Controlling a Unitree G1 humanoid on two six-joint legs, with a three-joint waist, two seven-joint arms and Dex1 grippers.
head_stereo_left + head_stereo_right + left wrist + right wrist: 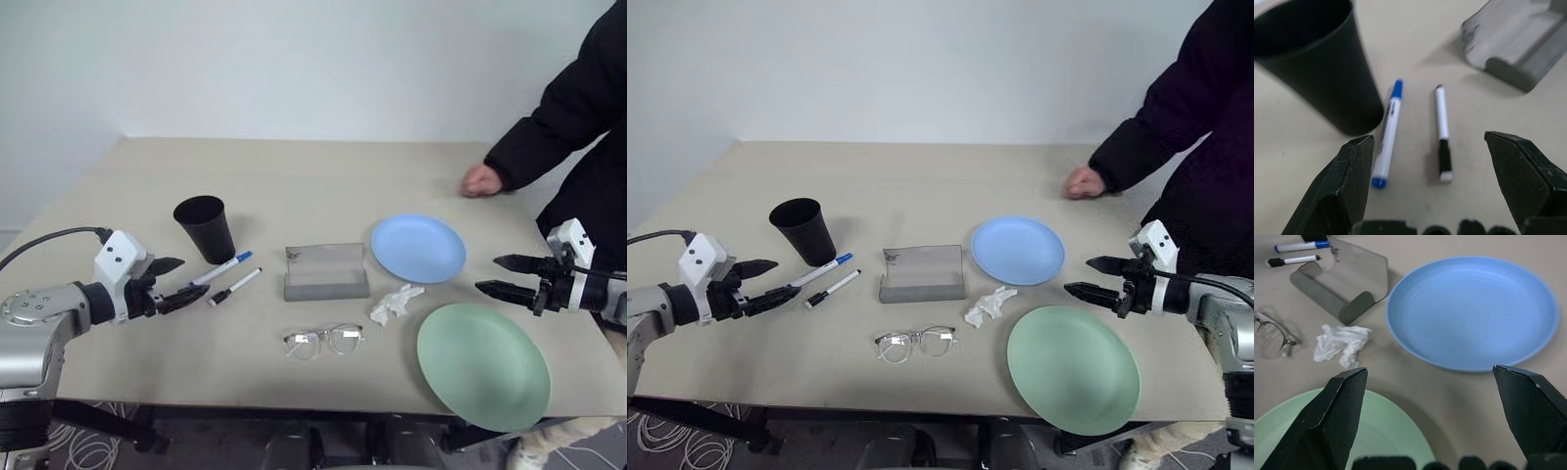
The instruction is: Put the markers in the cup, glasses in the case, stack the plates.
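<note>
From the head camera I'm seeing my left gripper [174, 282] hanging wide apart by the markers [227, 274] beside the cup [206, 228]; the right gripper [511, 275], equally wide, is facing the plates [418, 248]. The glasses [323, 341] are lying before the open case [325, 272].

The left wrist is framing both markers close together: I'm risking pinching two or tipping the cup.

The right wrist is showing the tissue [1341, 344] near the blue rim, which could snag.
</note>
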